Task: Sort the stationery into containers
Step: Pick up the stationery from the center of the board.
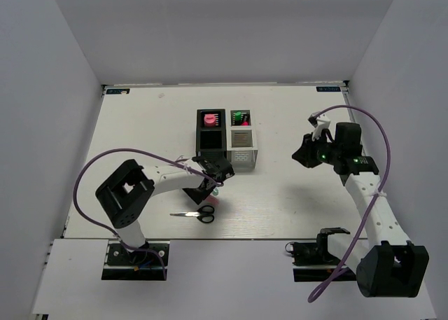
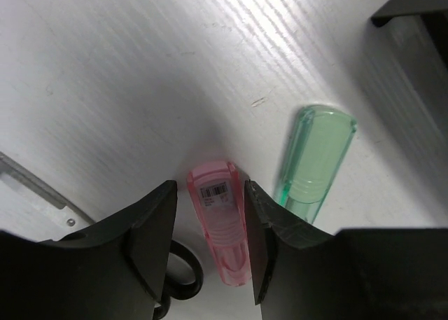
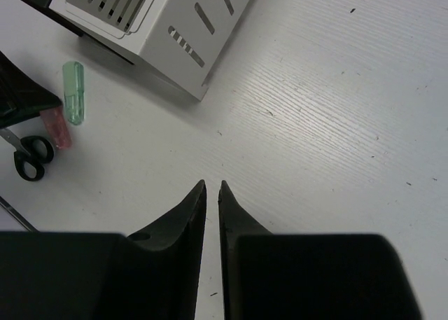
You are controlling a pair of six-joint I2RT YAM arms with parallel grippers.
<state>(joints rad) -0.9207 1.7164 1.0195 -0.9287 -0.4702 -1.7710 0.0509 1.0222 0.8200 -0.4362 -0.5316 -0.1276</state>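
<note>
My left gripper (image 2: 210,187) is low over the table with its jaws open around a pink capsule-shaped piece (image 2: 222,225). The right finger (image 2: 257,222) touches it and the left finger stands a little off. A pale green capsule piece (image 2: 315,162) lies just to the right. The black scissors (image 1: 196,214) lie beside it, a handle loop showing in the left wrist view (image 2: 183,272). The containers (image 1: 225,136) stand behind; a pink tube (image 1: 210,120) is in the back black box and highlighters (image 1: 240,117) are in the back white box. My right gripper (image 3: 212,187) is shut and empty.
The right arm (image 1: 336,152) hovers right of the boxes. In the right wrist view the white slatted box (image 3: 161,33) is at upper left, with the green piece (image 3: 73,92), pink piece (image 3: 57,132) and scissors (image 3: 29,155) at far left. Walls enclose the table (image 1: 294,208).
</note>
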